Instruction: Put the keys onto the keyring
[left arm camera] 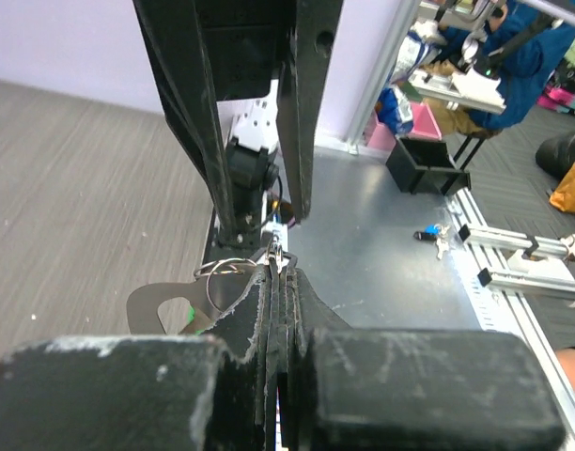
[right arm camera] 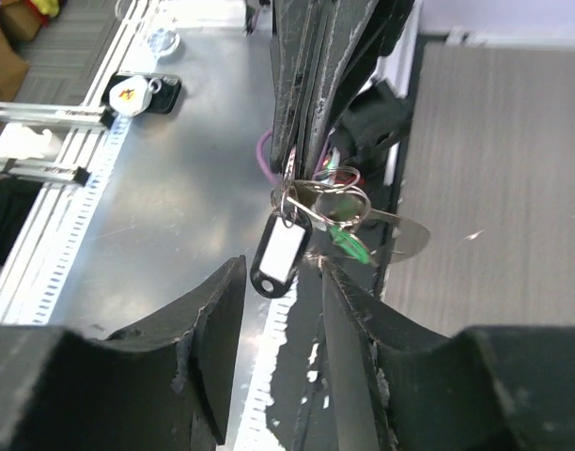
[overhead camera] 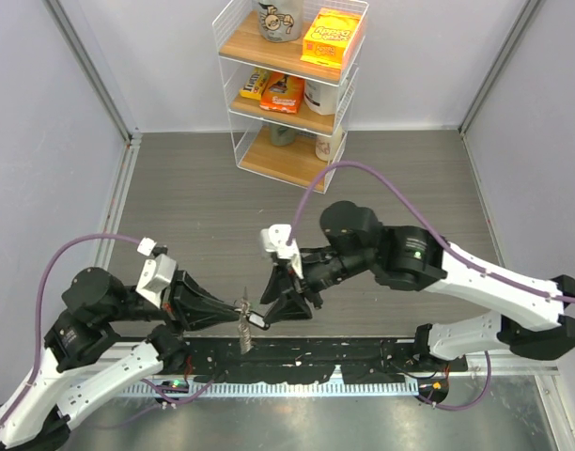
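The keyring (right arm camera: 330, 202) hangs in the air between the two arms, above the near edge of the table (overhead camera: 203, 207), left of centre. It is a small cluster of thin wire loops with a green piece (right arm camera: 346, 241), a flat silvery piece (right arm camera: 405, 235) and a dark tag (right arm camera: 280, 252) with a pale face dangling from it. I cannot tell which of these counts as a key. The left gripper (left arm camera: 280, 280) is clenched on the top of the cluster, its pads pressed together on a sliver of metal. The right gripper (right arm camera: 283, 272) is spread apart and grasps nothing, with its jaws standing on either side of the hanging tag and not touching it. The cluster looks very light, and each part looks stiff, but the parts are loosely linked, so they will likely swing and twist at any nudge. The wire is thin, round and probably slippery, so a pinch across it may roll off. The flat faces of the silvery piece or the tag look like the surest hold. The grip should be close to the loops so the part cannot pivot, and the left pinch should stay firm to steady the ring while its coil is worked open.
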Tool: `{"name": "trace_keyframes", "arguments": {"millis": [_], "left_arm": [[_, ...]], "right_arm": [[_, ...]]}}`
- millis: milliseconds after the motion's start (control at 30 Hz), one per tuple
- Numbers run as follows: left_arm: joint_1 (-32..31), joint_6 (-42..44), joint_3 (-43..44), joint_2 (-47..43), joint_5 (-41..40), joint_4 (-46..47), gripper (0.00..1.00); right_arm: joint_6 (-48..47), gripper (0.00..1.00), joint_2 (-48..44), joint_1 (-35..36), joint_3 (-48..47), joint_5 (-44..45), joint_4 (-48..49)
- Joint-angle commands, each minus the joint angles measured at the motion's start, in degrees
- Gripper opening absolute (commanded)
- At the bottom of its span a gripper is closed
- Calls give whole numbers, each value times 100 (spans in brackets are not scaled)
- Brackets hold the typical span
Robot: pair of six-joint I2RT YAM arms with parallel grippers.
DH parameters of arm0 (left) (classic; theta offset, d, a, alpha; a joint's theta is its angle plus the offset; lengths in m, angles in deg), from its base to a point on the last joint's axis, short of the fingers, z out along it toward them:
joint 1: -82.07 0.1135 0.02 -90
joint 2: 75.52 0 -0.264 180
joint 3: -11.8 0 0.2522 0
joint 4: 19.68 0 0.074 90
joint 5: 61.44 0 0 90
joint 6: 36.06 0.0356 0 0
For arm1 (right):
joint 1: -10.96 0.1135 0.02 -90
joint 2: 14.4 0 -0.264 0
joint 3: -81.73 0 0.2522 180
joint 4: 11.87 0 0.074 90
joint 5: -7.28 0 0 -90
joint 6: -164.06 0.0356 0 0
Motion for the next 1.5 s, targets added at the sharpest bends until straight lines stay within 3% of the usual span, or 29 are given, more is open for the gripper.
{"name": "trace_keyframes", "arguments": {"millis": [0,300,667,1467], "left_arm": [[-7,-237,-177,-215,-12,1148,0],[-7,-686,-625,-374,93,2563,0],[2,-1266,-1162,-444,-65,4084,0],[2,-1354,-1276,-541,-153,4313,0]], "right_arm": [[-335,45,-704,15,203,420,945],[-828,45,-872,226,186,464,1280],[-1110,36,-679,516,-87,825,1315],[-890,30,-503,622,-315,860,1640]]}}
